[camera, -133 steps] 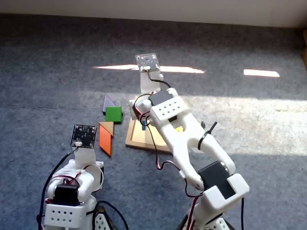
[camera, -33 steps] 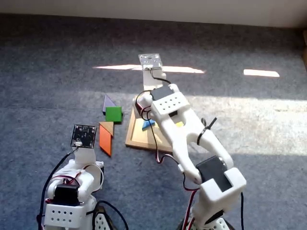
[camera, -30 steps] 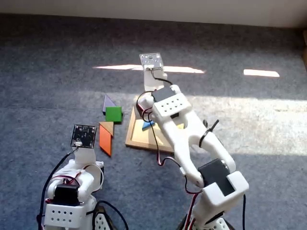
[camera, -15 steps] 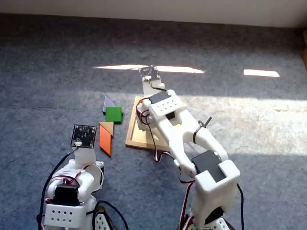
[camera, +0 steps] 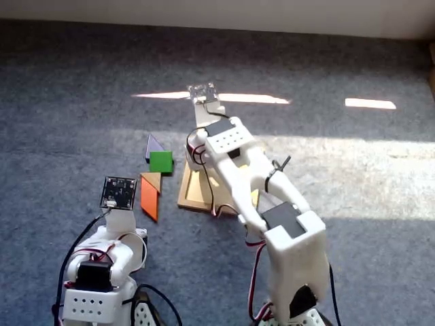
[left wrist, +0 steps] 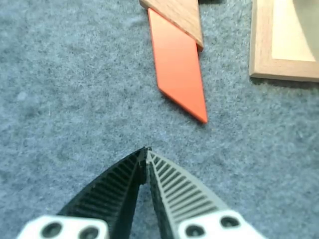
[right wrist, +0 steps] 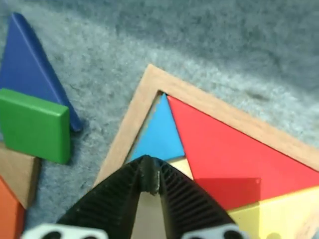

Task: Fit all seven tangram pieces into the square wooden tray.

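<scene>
The square wooden tray (right wrist: 130, 125) holds a light blue triangle (right wrist: 158, 130) in one corner, with a big red triangle (right wrist: 224, 154) and a yellow piece (right wrist: 269, 214) beside it. My right gripper (right wrist: 149, 179) hangs shut and empty just over the blue triangle's edge. In the high view the right arm (camera: 231, 146) covers most of the tray (camera: 192, 199). On the carpet left of the tray lie a dark blue triangle (camera: 153, 144), a green square (camera: 161, 161), a wooden triangle (camera: 152, 180) and an orange parallelogram (camera: 149, 198). My left gripper (left wrist: 146, 154) is shut above bare carpet, short of the orange parallelogram (left wrist: 179, 69).
Grey carpet surrounds everything. The left arm (camera: 109, 258) sits folded at the front left, its wrist near the orange piece. Bright sun patches (camera: 370, 103) lie on the carpet behind the tray.
The right arm has come down over the tray and now covers the light blue triangle in the high view. The left arm and the loose pieces have not moved.
</scene>
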